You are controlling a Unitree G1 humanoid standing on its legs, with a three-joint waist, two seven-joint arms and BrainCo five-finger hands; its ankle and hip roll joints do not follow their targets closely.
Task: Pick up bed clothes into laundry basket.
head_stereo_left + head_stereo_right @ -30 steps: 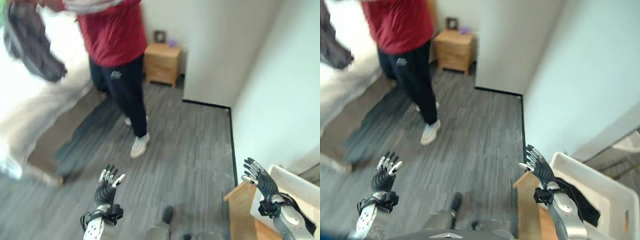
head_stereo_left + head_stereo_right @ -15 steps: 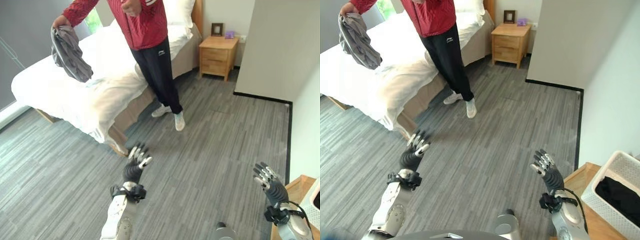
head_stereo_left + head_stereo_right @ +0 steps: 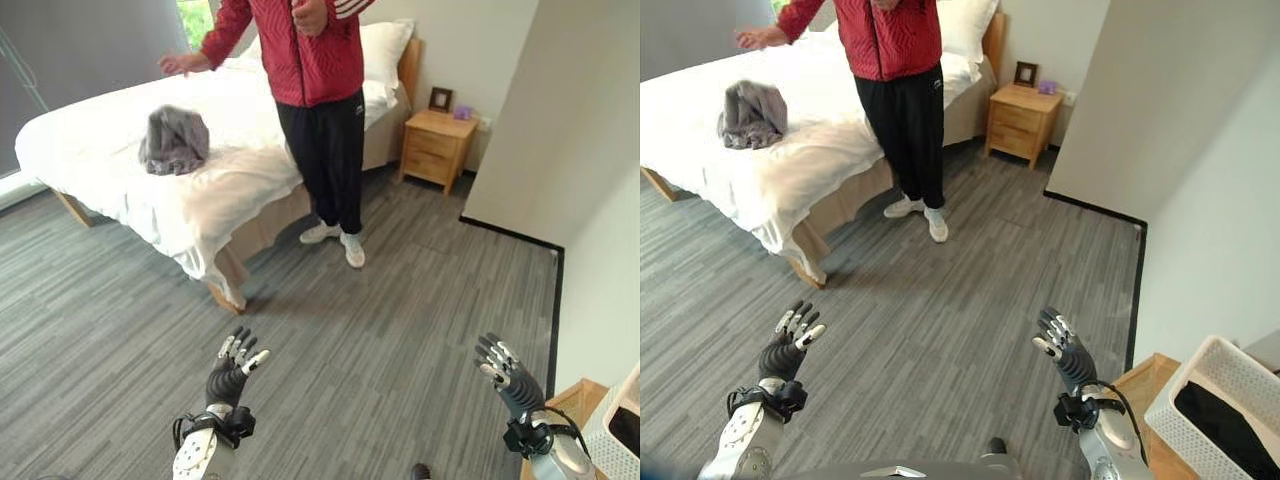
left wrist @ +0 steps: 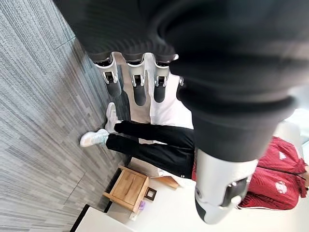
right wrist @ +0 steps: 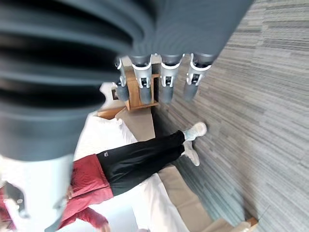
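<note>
A crumpled grey garment (image 3: 174, 140) lies on the white bed (image 3: 90, 175) at the far left. A white laundry basket (image 3: 1217, 411) with dark clothes inside stands on a wooden surface at the lower right. My left hand (image 3: 231, 372) is raised over the grey floor, open and holding nothing. My right hand (image 3: 509, 375) is also open and holds nothing, just left of the basket. Both hands are far from the garment. In the wrist views the fingers (image 4: 137, 79) of the left hand and the fingers (image 5: 166, 77) of the right hand stand straight.
A person in a red jacket and black trousers (image 3: 320, 110) stands at the bed's near side, one arm stretched over the bed. A wooden nightstand (image 3: 438, 150) stands by the wall. A white wall corner (image 3: 560, 140) juts out on the right.
The person has dropped the grey garment onto the bed; earlier it hung from a raised hand. The camera has swung, and my left hand sits lower in the view.
</note>
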